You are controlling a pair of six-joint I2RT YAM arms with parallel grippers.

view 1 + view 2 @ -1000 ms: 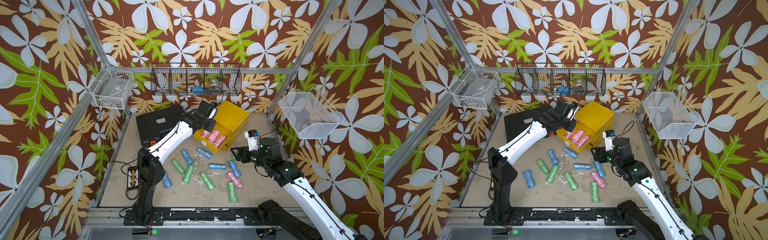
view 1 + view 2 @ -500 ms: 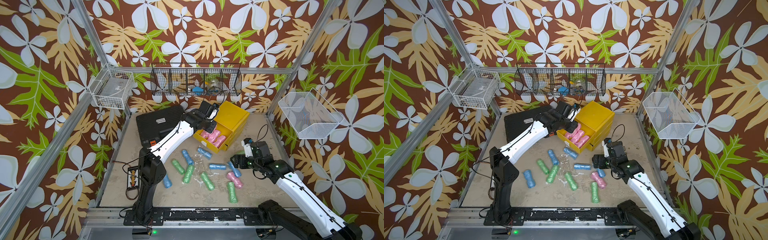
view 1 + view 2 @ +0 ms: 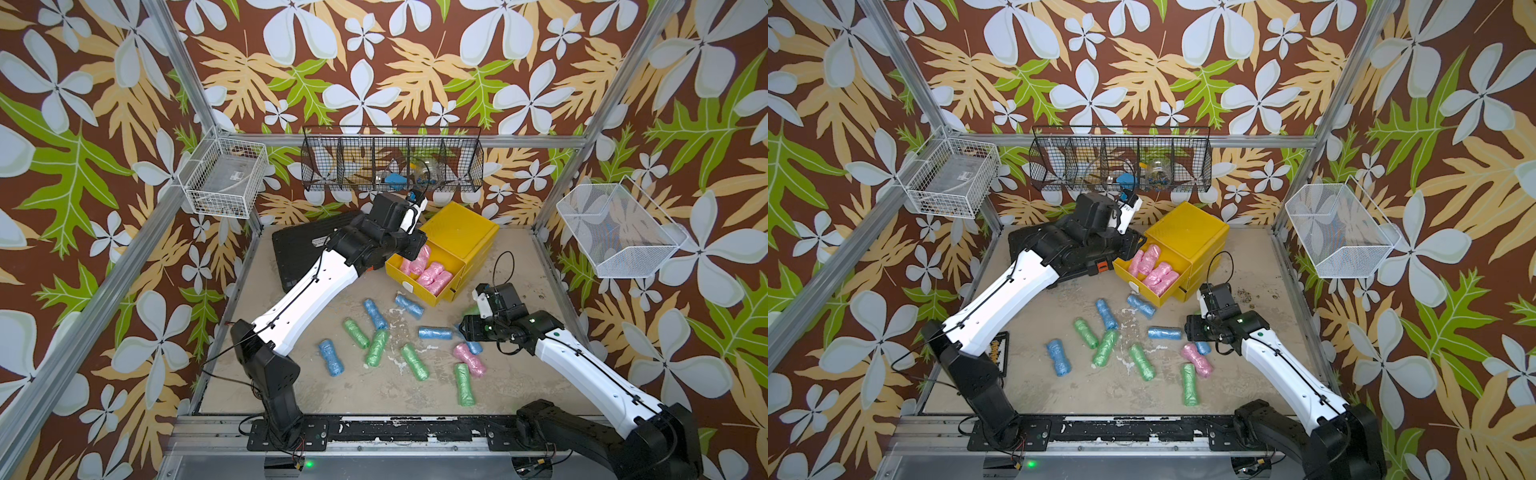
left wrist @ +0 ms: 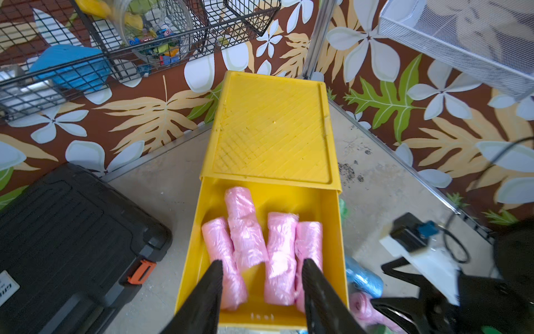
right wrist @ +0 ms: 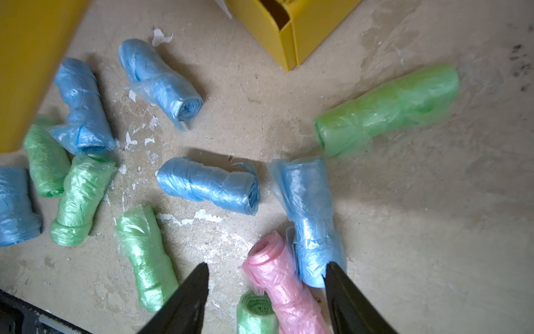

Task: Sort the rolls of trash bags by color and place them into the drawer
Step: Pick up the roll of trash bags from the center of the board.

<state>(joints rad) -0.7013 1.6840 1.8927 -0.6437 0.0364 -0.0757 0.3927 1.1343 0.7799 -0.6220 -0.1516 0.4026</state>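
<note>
right gripper [image 5: 267,265] dropping toward pink roll [image 5: 280,283] — jaws apart | blue roll [image 5: 309,219] alongside | left gripper [image 4: 261,264] agape over drawer [image 4: 193,245]

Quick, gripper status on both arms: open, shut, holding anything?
Left gripper: open, empty, above the pink rolls in the yellow drawer.
Right gripper: open, still above the loose rolls, nothing gripped.
</note>
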